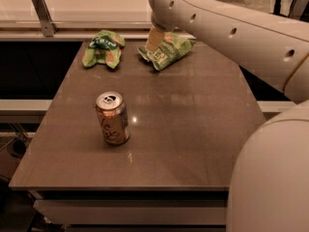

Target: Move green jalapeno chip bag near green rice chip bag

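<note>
Green jalapeno chip bag we have released on the table, pincer fully open, near the green rice chip bag.

Colours, grey-brown table and contents
Green jalapeno chip bag, 12 o'clock: light green, pale markings. Green rice chip bag, 11 o'clock: green, orange patches, dark green band with white lettering. Can, 9 o'clock: gold-tan, dark script. Gripper, 12 o'clock over the jalapeno bag: beige. Arm: cream, dark dots.
</note>
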Controlling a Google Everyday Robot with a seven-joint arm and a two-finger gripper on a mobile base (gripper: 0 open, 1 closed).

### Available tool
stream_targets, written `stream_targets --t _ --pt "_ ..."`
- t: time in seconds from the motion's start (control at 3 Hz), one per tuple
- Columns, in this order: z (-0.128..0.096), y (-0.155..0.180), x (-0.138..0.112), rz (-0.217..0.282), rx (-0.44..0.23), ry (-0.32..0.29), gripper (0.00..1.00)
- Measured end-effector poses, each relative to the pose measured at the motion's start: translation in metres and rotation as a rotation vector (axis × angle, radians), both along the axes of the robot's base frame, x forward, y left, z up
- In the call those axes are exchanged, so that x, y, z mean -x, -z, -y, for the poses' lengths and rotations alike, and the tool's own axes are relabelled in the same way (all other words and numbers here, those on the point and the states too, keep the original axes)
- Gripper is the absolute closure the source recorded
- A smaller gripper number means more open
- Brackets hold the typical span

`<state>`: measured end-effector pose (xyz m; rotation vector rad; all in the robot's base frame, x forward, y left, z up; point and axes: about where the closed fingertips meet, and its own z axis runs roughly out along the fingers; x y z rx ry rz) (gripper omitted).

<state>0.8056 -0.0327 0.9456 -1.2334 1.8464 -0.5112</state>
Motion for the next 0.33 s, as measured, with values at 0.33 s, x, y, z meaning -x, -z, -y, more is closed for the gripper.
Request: stream_targets --t 0.33 --pt "0.0 0.0 0.0 0.0 0.0 0.0 0.0"
